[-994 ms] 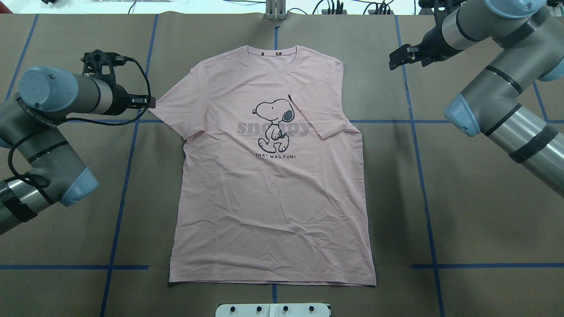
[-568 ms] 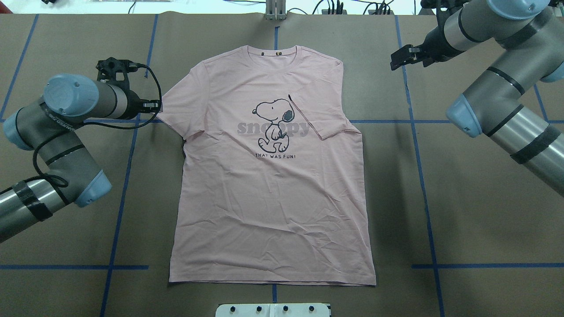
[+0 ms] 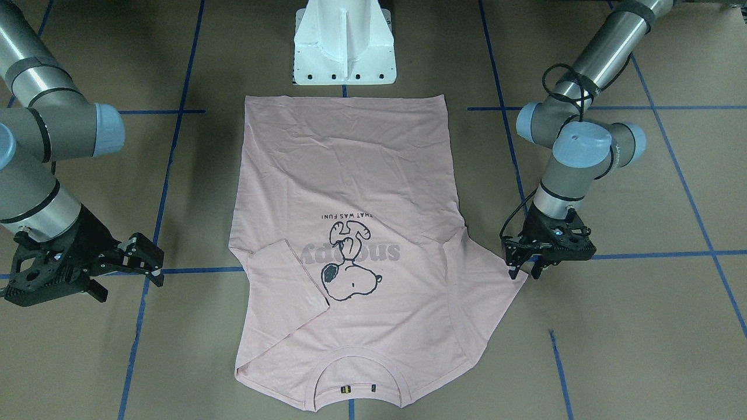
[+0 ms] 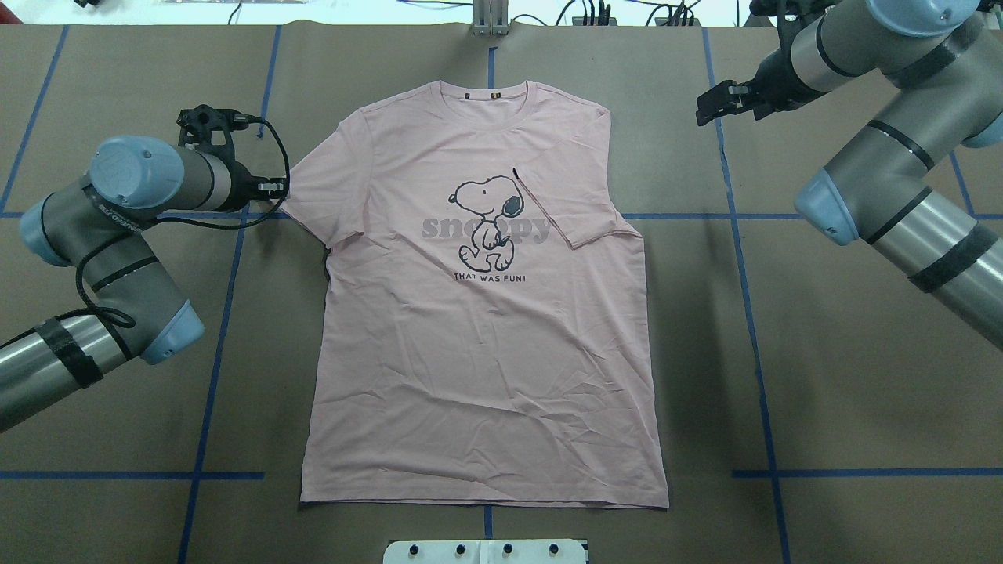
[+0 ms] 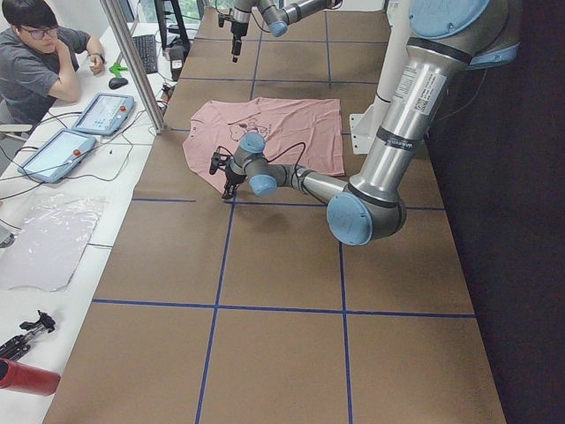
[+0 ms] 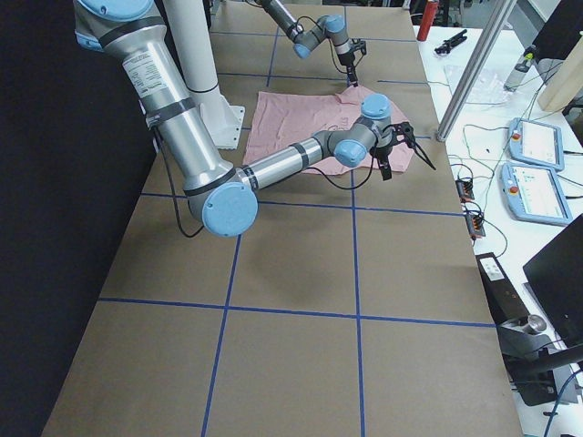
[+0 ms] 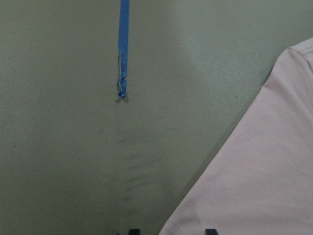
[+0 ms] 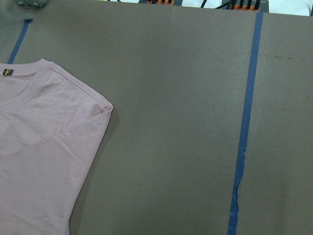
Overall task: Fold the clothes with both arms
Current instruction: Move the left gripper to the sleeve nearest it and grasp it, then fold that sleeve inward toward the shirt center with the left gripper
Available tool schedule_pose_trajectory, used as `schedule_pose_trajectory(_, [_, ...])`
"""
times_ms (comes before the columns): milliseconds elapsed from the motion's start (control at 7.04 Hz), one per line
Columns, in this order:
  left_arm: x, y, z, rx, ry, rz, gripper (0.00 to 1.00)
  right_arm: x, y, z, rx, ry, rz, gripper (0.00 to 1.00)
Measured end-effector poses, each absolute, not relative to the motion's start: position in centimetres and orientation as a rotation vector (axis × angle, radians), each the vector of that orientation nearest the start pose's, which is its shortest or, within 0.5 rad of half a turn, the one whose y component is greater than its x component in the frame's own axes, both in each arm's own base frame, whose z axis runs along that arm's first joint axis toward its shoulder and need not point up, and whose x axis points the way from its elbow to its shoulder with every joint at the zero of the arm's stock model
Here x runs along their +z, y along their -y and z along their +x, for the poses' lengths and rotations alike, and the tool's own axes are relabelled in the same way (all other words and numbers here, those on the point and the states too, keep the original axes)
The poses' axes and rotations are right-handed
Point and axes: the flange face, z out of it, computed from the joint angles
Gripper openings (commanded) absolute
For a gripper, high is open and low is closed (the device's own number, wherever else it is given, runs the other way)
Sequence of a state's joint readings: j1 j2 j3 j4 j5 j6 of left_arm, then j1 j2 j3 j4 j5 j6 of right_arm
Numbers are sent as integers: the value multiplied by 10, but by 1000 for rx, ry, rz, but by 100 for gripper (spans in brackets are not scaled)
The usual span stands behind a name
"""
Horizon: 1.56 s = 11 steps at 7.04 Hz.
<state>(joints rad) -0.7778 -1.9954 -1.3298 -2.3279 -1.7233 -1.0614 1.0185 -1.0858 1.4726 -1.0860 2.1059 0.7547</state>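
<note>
- While the pink T-shirt [image 4: 486,352] lies flat and face up mid-table, collar away from the robot, my left gripper [image 3: 523,271] sits at the left sleeve [image 4: 313,192] tip, jaws apart around its corner.
- The fold should go inward, across the shirt's long axis.
- Right gripper [image 4: 707,104], jaws also apart, hangs well off the far shoulder.

We see the T-shirt [image 4: 486,352] as soft matt cloth, lightly creased, its print flat. The desk [image 4: 862,352] wears matt brown paper (faintly scuffed) crossed by smooth blue tape [image 4: 218,345]. The left arm [image 4: 39,372] and right arm [image 4: 932,227] show satin silver metal tubes and glossy blue plastic caps; the left pincer [image 3: 524,273] and right pincer [image 4: 703,108] look matt black.
</note>
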Motion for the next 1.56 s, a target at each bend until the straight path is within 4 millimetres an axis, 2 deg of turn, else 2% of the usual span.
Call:
schedule_pose_trajectory(426, [452, 576, 416, -169, -839, 458, 0, 370, 632, -292, -47, 911, 370, 100])
schedule_pose_trajectory(710, [431, 573, 413, -164, -858, 471, 0, 371, 631, -292, -46, 910, 369, 100])
schedule_pose_trajectory(852, [404, 573, 414, -164, -852, 464, 0, 372, 631, -292, -46, 910, 368, 100])
schedule_pose_trajectory(1136, [318, 584, 433, -182, -800, 406, 0, 373, 631, -292, -44, 908, 367, 100])
schedule_pose_trajectory(1278, [277, 588, 451, -200, -779, 370, 0, 373, 631, -292, -44, 908, 367, 100])
schedule_pose_trajectory(1420, [246, 593, 477, -222, -765, 332, 0, 373, 631, -292, -43, 908, 367, 100])
schedule_pose_trajectory(1562, [223, 599, 512, -251, -752, 290, 0, 373, 631, -292, -43, 908, 367, 100])
